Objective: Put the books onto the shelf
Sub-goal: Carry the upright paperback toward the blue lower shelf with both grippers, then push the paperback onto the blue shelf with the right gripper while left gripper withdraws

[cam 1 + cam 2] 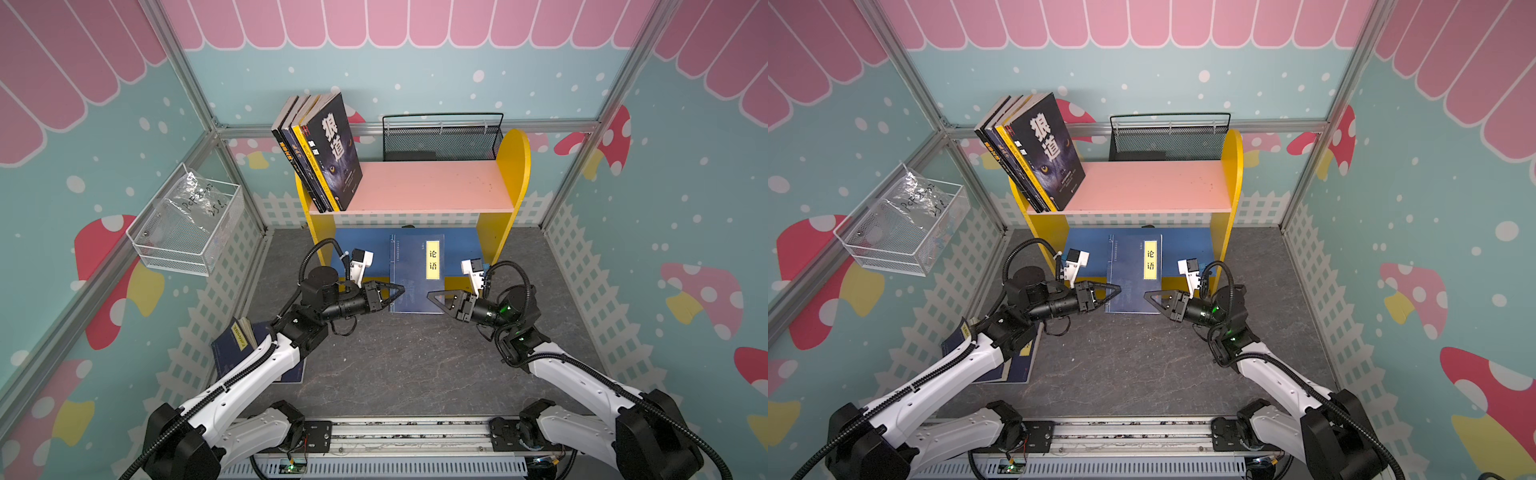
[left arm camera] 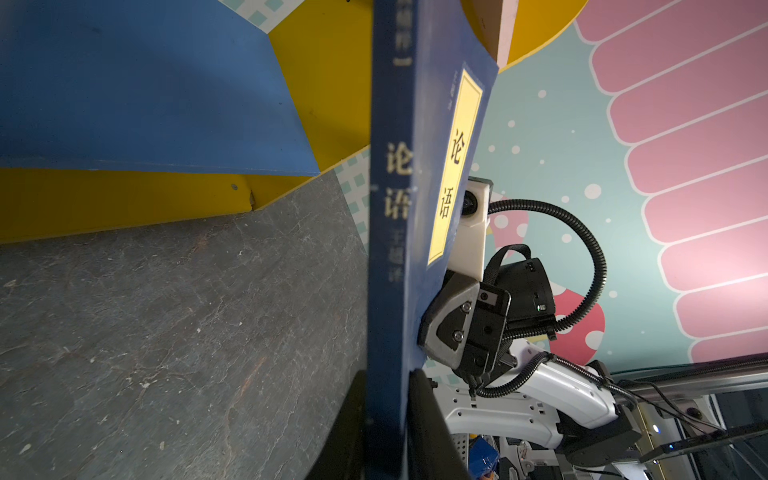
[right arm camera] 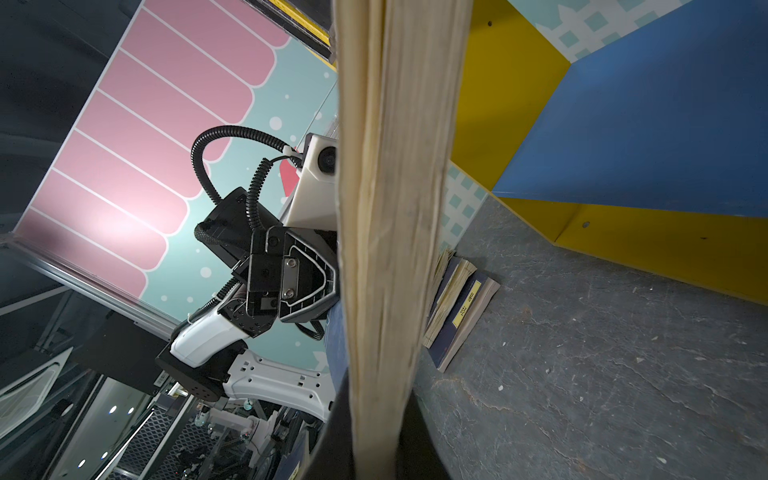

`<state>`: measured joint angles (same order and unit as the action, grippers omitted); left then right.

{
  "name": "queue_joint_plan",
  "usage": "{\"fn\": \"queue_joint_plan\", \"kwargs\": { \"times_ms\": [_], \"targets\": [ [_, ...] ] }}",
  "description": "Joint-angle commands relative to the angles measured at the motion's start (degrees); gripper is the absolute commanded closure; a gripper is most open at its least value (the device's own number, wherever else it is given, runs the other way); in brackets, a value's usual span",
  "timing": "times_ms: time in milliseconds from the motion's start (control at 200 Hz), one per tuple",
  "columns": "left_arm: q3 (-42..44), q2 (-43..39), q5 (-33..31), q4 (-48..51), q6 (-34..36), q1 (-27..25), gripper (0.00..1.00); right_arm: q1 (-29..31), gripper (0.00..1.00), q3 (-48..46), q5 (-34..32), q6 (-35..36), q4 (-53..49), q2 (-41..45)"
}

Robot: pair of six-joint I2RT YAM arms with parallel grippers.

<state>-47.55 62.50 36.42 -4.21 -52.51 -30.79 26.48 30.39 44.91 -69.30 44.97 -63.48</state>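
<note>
A navy book with a yellow label was held at the front edge of the blue lower board of the shelf; its spine edge was pinched by the left hand, its page edge by the right hand; four books were leaned at the left end of the pink upper board; further navy books were piled by the left edge of the tabletop.
</note>
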Motion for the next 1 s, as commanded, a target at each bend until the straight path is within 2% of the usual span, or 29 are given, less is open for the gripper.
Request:
{"fn": "queue_joint_plan", "kwargs": {
  "times_ms": [0,200,265,335,410,460,560,720,806,996],
  "targets": [
    [0.1,0.3,-0.4,-1.6,-0.3,0.1,0.86,-0.4,0.93,1.4,0.4,-0.2,2.2,-0.4],
    [-0.1,0.9,-0.7,-1.2,-0.4,0.0,0.91,-0.5,0.94,1.3,0.3,0.0,1.6,-0.3],
    [-0.3,0.8,-1.4,-0.1,-0.2,0.0,0.82,-0.5,0.94,1.2,0.2,0.0,1.4,-0.3],
    [-0.8,0.2,-3.2,3.0,1.2,0.0,0.67,-0.5,0.94,1.5,-0.2,0.4,0.5,-0.5],
    [-2.1,-1.0,-6.5,8.8,3.9,0.1,0.61,-0.5,0.94,3.0,-0.8,1.9,-2.7,-0.9],
    [-3.2,-2.3,-9.8,13.8,6.0,0.4,0.53,-0.5,0.94,4.5,-1.6,3.5,-6.7,-1.3],
    [-5.5,-5.6,-18.4,24.4,9.6,1.1,0.45,-0.5,0.93,6.8,-3.3,5.9,-11.5,-2.3],
    [-8.0,-12.8,-40.7,40.3,12.3,1.2,0.42,-0.5,0.94,9.7,-5.4,5.6,-12.6,-6.9],
    [-8.2,-17.8,-48.2,44.2,12.4,1.6,0.4,-0.5,0.95,11.7,-5.8,4.8,-12.2,-11.0],
    [-7.2,-28.4,-59.3,48.3,11.7,1.9,0.37,-0.2,0.96,18.2,-4.0,-0.6,-7.9,-22.5]
  ]
}}
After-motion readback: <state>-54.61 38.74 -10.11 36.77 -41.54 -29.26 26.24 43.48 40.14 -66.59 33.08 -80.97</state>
